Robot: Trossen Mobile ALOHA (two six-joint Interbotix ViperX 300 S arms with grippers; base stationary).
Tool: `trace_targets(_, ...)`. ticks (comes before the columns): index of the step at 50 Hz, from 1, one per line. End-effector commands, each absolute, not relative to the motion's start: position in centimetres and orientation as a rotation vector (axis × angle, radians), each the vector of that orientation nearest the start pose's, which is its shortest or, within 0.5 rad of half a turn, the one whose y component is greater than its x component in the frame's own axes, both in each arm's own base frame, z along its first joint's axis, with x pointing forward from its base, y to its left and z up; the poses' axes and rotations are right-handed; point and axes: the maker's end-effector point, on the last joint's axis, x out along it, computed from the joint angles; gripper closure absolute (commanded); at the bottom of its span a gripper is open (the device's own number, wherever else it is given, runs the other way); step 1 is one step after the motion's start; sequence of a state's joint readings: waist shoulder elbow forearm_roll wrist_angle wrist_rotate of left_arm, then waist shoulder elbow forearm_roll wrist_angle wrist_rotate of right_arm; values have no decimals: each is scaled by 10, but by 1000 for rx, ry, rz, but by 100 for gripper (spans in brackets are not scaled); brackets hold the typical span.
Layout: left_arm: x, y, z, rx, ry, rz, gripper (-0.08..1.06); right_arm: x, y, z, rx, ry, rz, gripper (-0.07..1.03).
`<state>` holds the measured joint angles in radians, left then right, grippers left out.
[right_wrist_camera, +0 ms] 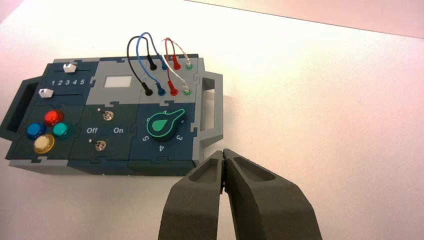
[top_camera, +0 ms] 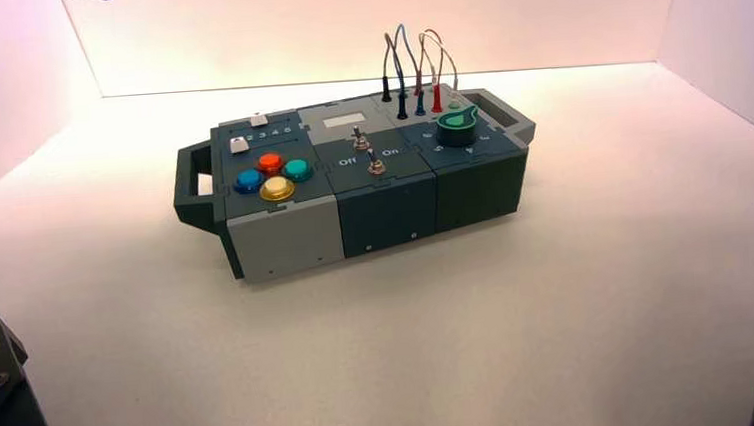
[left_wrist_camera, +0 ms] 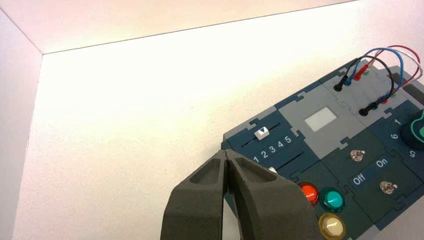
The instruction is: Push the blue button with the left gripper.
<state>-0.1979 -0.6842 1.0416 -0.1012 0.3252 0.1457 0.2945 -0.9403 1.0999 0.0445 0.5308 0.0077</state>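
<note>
The blue button (top_camera: pixel 247 180) sits at the left end of the box (top_camera: pixel 284 234), in a cluster with a red-orange button (top_camera: pixel 269 162), a teal button (top_camera: pixel 297 168) and a yellow button (top_camera: pixel 277 188). It also shows in the right wrist view (right_wrist_camera: pixel 35 130). My left gripper (left_wrist_camera: pixel 227 154) is shut and empty, held back from the box's left end, with its tips pointing at the slider panel. Its fingers hide the blue button in the left wrist view. My right gripper (right_wrist_camera: pixel 223 152) is shut and empty, off the box's right front corner. Neither gripper shows in the high view.
The box also bears two sliders with numbers 1 to 5 (left_wrist_camera: pixel 272 148), two toggle switches by the Off/On label (right_wrist_camera: pixel 105 130), a green knob (top_camera: pixel 458 124) and looped wires (top_camera: pixel 413 70). Handles stick out at both ends. White walls enclose the table.
</note>
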Motion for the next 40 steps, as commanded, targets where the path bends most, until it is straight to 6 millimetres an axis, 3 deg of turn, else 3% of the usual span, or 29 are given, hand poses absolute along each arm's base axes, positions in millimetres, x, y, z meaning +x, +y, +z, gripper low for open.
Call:
trace_targets(1,276,-60,195,105,639,-236,101,219,72,206,-39,654,294,99)
trace_targets(19,273,-65,191,115,656,-255,101,218,73,207,-28,647,298,99)
trace_targets(28,263,-95,168,172,789,-366,101,218,73,206,-23,654,298,99)
trace_targets(40,242,-140,119,324,1097,-537,101,220,73,201,-27,675,295,99)
